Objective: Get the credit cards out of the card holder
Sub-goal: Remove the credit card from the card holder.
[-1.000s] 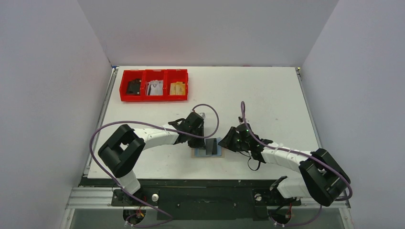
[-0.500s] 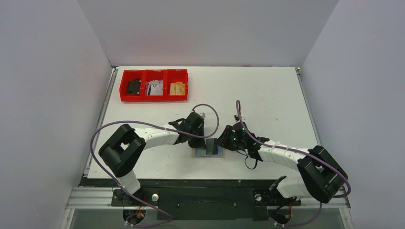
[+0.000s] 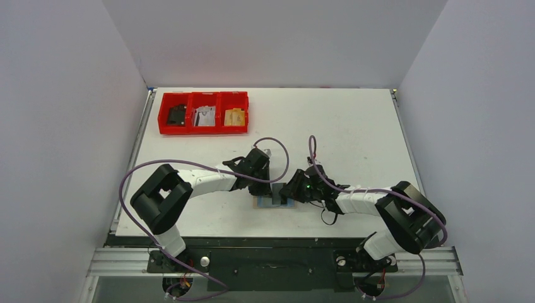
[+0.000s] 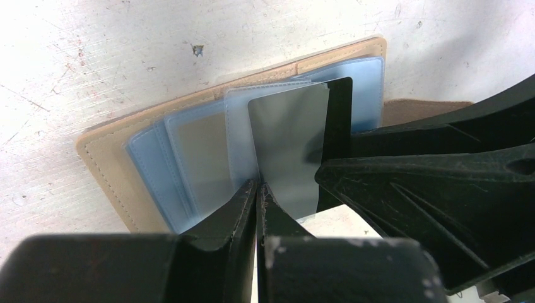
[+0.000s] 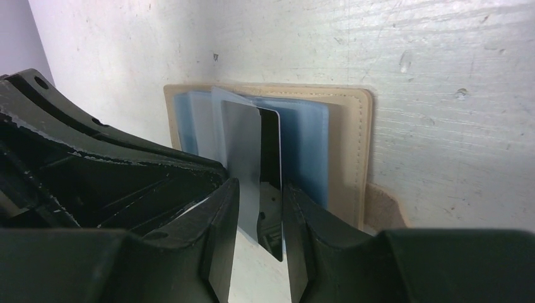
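Note:
The tan card holder (image 3: pixel 264 203) (image 4: pixel 107 164) (image 5: pixel 353 139) lies open on the table, showing pale blue sleeves. A grey credit card (image 4: pixel 290 145) (image 5: pixel 243 145) and a dark one (image 4: pixel 340 107) (image 5: pixel 270 158) stick out of a sleeve. My left gripper (image 4: pixel 258 188) (image 3: pixel 268 184) is shut, its tips pinching the edge of the sleeve leaf beside the grey card. My right gripper (image 5: pixel 260 202) (image 3: pixel 288 192) is open and straddles both cards' ends. Its right finger (image 5: pixel 296 208) lies along the dark card, and a gap remains at its left finger.
A red three-compartment tray (image 3: pixel 203 129) with small items stands at the back left. A tan tab (image 5: pixel 382 205) pokes out beside the holder. Both arms meet over the holder near the table's front edge.
My right gripper has slid left onto the holder and widened its jaws around the cards. The left gripper has stayed shut in place.

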Controlling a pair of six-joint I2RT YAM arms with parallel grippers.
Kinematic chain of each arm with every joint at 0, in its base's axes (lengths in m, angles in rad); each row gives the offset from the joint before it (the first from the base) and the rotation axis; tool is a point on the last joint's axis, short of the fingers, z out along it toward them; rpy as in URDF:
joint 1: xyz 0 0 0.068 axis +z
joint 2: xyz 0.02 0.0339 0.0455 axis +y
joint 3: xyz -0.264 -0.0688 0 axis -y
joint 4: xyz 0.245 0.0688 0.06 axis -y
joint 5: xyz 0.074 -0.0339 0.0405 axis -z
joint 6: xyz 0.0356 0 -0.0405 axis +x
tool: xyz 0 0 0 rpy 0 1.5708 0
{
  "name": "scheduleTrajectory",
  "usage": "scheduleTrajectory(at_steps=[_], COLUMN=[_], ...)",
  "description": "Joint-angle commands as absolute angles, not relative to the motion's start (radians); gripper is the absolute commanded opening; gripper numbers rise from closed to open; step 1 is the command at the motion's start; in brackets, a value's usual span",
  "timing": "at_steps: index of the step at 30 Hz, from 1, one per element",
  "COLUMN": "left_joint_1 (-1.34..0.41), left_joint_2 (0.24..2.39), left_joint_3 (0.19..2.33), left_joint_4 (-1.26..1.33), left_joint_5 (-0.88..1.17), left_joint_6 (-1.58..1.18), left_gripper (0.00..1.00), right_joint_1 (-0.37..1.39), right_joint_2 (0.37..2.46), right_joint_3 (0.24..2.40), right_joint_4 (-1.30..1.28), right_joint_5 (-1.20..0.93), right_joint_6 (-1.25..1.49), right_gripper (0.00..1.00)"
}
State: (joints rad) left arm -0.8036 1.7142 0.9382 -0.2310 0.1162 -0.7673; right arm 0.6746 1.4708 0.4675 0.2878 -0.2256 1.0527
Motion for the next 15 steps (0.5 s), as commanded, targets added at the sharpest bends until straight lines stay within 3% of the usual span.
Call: scheduleTrajectory(at_steps=[1, 5, 12, 15], left_joint_1=[-0.807, -0.807, -0.806, -0.807], left_joint_2=[1.75, 1.753, 1.757, 1.759], left_joint_3=[0.916, 0.918, 0.918, 0.92], left_joint_4=[-0.249, -0.25, -0.25, -0.253], left_joint_5=[0.084, 0.084, 0.084, 0.082], left_joint_6=[-0.761, -0.761, -0.764, -0.764], left_gripper=[0.0, 0.0, 0.0, 0.0], right_joint_1=[0.651, 0.635, 0.614, 0.604], right_joint_2=[1.489, 1.492, 1.493, 1.486], right_joint_3=[0.427, 0.407, 0.383, 0.376], right_joint_4=[0.397, 0.427, 0.459, 0.459], right_joint_5=[-0.255, -0.268, -0.28, -0.281], right_joint_6=[1.087, 1.099, 1.113, 1.111], right_gripper=[0.28, 0.22, 0.0, 0.0])
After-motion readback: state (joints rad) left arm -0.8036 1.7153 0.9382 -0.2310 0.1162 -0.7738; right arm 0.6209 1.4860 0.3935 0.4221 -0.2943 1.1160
